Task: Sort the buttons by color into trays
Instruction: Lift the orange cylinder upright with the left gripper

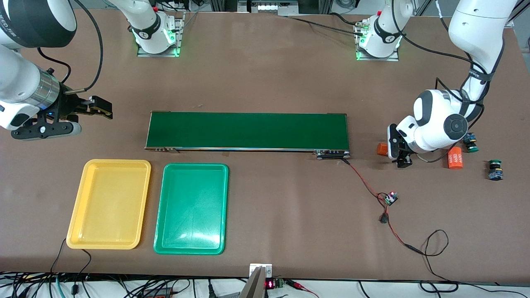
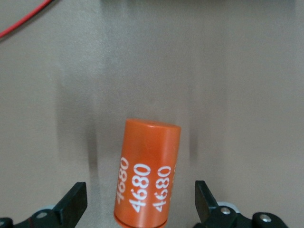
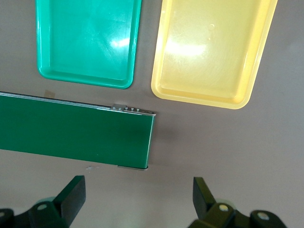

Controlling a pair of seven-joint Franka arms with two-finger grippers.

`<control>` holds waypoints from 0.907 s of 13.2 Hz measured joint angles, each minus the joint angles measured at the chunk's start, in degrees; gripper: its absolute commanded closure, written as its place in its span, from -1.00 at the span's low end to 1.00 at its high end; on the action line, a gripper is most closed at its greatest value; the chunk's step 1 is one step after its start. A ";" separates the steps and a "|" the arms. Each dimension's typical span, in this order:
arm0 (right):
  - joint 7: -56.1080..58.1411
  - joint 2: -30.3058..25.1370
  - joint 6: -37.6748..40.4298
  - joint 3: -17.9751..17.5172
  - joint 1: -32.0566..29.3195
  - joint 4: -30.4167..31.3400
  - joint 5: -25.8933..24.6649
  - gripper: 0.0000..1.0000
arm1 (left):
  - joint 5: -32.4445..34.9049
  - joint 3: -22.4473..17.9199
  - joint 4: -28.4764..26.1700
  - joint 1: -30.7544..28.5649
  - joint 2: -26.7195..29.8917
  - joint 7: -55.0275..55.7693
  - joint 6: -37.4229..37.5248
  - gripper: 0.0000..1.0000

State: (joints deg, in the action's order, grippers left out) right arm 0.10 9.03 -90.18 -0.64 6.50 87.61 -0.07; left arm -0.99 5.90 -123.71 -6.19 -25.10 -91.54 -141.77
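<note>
Two green-capped buttons lie at the left arm's end of the table, one point(image 1: 470, 142) beside the left arm and one point(image 1: 495, 169) nearer the front camera. No yellow-capped button shows. The yellow tray point(image 1: 78, 207) and the green tray point(image 1: 165, 207) lie empty side by side; both also show in the right wrist view, yellow point(image 3: 164, 80) and green point(image 3: 45, 66). My left gripper point(image 1: 398, 154) is low at the table, open, its fingers point(image 2: 76, 204) on either side of an orange cylinder point(image 2: 147, 175) printed 4680. My right gripper point(image 1: 103, 108) is open and empty above bare table.
The long dark-green conveyor belt point(image 1: 248, 130) lies mid-table and shows in the right wrist view point(image 3: 76, 137). The cylinder at my left gripper shows in the front view point(image 1: 381, 149); a second orange cylinder point(image 1: 454, 157) lies by the buttons. A red-black cable point(image 1: 372, 190) with a small board point(image 1: 390, 198) runs from the belt.
</note>
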 measured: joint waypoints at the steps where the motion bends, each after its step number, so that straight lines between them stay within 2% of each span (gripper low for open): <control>1: -0.01 0.00 0.00 0.00 -0.01 0.00 0.00 -1.00 | 0.00 0.02 -0.08 0.00 -0.44 0.00 -0.38 -1.00; 2: -0.01 0.02 0.00 0.01 -0.04 0.00 0.00 -1.00 | 0.00 0.06 -0.29 0.00 -0.78 0.00 -0.60 -0.99; 3: -0.01 0.09 0.00 0.02 -0.07 0.00 0.00 -1.00 | 0.00 0.17 -0.64 0.01 -1.01 -0.03 -0.77 -0.73; 5: -0.01 0.33 0.00 0.03 -0.14 0.00 0.00 -1.00 | 0.02 0.71 -1.29 0.06 -1.11 -0.25 -0.99 0.40; 7: -0.01 0.42 0.00 0.03 -0.14 0.00 0.00 -1.00 | 0.09 1.20 -1.35 0.29 -1.05 -2.17 -1.36 0.89; 8: -0.02 0.42 0.00 0.03 -0.14 0.00 0.00 -1.00 | 0.09 1.29 -1.35 0.44 -0.99 -2.87 -1.58 1.00; 12: -0.02 0.42 0.00 0.03 -0.14 0.00 0.00 -1.00 | 0.09 1.39 -1.23 0.49 -0.29 -3.53 -2.25 1.00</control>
State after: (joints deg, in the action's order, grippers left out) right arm 0.09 9.45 -90.18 -0.61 6.36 87.61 -0.07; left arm -0.90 7.29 -124.94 -5.70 -25.39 -95.06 -144.02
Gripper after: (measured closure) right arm 0.000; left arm 0.502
